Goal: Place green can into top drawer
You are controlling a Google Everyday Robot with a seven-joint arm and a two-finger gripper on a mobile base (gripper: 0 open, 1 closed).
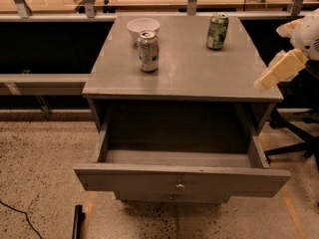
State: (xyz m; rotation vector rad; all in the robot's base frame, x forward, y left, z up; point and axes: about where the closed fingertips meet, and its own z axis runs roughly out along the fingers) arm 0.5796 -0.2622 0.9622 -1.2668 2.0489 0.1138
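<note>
One claw [279, 69], pale yellow and carried on a white arm, hangs in the air just off the right edge of the grey cabinet's counter [189, 68], well higher than that surface and touching nothing. Whether it is open or closed cannot be told from this angle, and it holds no can.

Nearest to it on the counter is the green can [217, 31], which stands upright at the cabinet's back right, its silver top up, well apart from the claw. A paler silver-white can [148, 51] stands upright toward the cabinet's front left. Just behind it, at the cabinet's rear edge, sits a white bowl [143, 28]; the part of its inside that shows is plain white.

Below the counter, the top drawer [124, 180] is pulled far out of the cabinet's front. Its grey bottom and side walls show, and the green can is not in it. A small round metal knob [180, 186] sits at the middle of its front panel, and a second knob [171, 197] shows just under it on the cabinet's lower drawer front.

To the cabinet's right, the black legs of an office chair [294, 133] rest on the speckled floor [45, 158].
</note>
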